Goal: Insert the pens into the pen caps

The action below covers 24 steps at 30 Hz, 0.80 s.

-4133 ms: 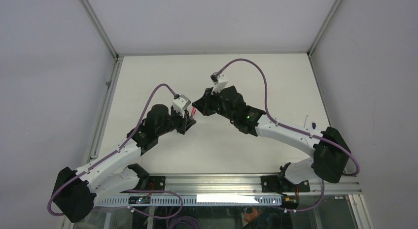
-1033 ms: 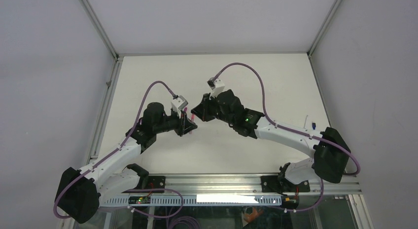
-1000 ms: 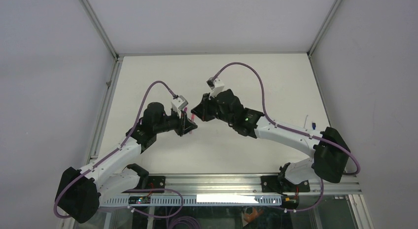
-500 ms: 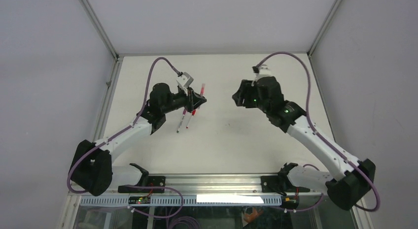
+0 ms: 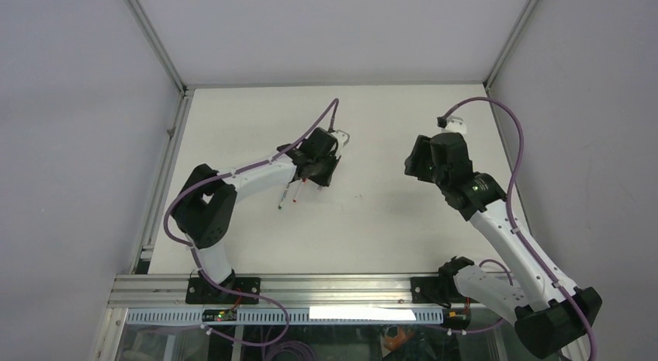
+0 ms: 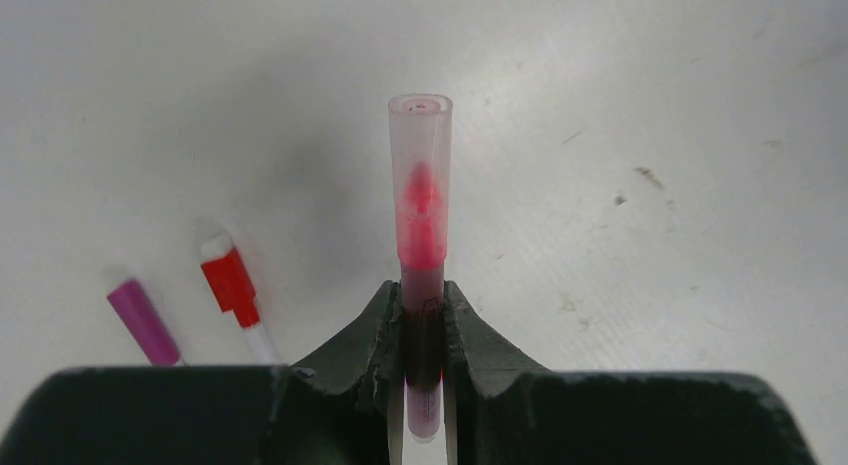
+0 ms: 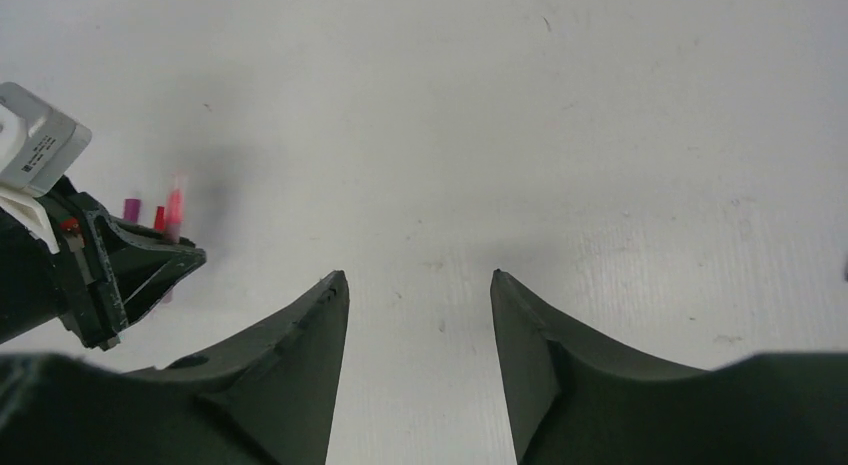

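Magenta-ended pen (image 6: pixel 143 320) and red-ended pen (image 6: pixel 232 285) lie left of centre on the table (image 6: pixel 650 105). My left gripper (image 6: pixel 423 295) pinches the capped pink pen (image 6: pixel 421 215) beside them. I advise lowering it flat and releasing clear of both. Right gripper (image 7: pixel 418 285) gapes, empty.

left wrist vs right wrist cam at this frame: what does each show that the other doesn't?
Left wrist only: the red tip seated inside the clear cap of the pen that the left claw grips. Right wrist only: the right claw, open and empty, and the white box on the left wrist. Both: the left claw with that pen, plus a red-ended pen and a magenta-ended pen lying on the white table.
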### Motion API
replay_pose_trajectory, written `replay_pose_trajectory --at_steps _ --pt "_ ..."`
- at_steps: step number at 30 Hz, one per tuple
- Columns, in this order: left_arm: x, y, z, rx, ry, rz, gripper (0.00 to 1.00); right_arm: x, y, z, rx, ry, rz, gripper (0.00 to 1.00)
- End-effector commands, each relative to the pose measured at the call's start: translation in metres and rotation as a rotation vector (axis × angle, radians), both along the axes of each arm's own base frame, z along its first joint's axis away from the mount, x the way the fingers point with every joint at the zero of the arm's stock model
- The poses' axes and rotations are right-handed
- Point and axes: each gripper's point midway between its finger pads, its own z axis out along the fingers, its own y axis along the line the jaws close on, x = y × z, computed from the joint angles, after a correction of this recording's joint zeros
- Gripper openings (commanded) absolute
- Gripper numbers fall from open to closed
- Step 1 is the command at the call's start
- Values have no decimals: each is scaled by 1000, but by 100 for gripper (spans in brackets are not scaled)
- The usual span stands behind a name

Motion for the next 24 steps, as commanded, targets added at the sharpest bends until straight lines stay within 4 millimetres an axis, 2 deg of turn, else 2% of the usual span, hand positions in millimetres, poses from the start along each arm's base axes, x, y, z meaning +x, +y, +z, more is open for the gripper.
replay_pose_trajectory --at_steps 1,5,7,10,11,14,17,19,24 --pt "-14 34 -17 224 57 124 0 -2 -18 -2 4 14 -88 57" --pt "-21 38 -30 277 76 163 0 1 -41 -14 -39 49 -180 57" --pt "-24 39 -37 291 90 165 5 4 -50 -25 -46 92 -207 57" --pt "-24 38 -40 297 101 162 15 10 -67 -50 -47 198 -267 56" --pt "-24 37 -40 298 103 159 18 13 -74 -64 -46 250 -293 56" --pt "-22 34 -35 291 101 146 26 22 -99 -96 -18 362 -384 55" --pt "-20 29 -27 281 92 128 36 27 -127 -116 3 437 -476 53" --pt "-16 26 -19 265 80 121 43 30 -145 -124 19 453 -533 51" --pt "-6 14 3 217 41 116 52 40 -170 -126 32 439 -606 48"
